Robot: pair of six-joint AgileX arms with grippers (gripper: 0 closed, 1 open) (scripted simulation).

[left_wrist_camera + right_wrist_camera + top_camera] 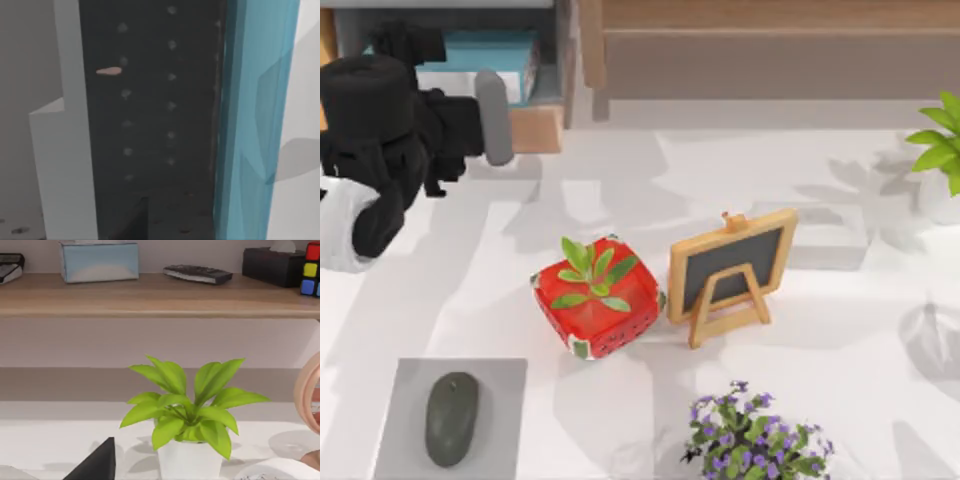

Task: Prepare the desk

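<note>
The desk (840,340) is a wide white tabletop. My left arm is at the back left, and its gripper (415,45) is up against the light-wood shelf unit (545,125) with grey compartments, beside a blue book (495,55). The left wrist view is very close on a dark dotted panel (150,125), the blue book (250,120) and a pale grey block (65,160). A dark part of my right gripper (97,462) shows low in the right wrist view, facing a green plant in a white pot (187,440).
On the desk stand a red strawberry-patterned pot with a plant (597,298), a small chalkboard easel (730,272), a white box (820,235), a purple-flowered plant (755,440) and a grey mat (405,395) carrying a mouse (452,418). A long wooden shelf (770,50) runs along the back.
</note>
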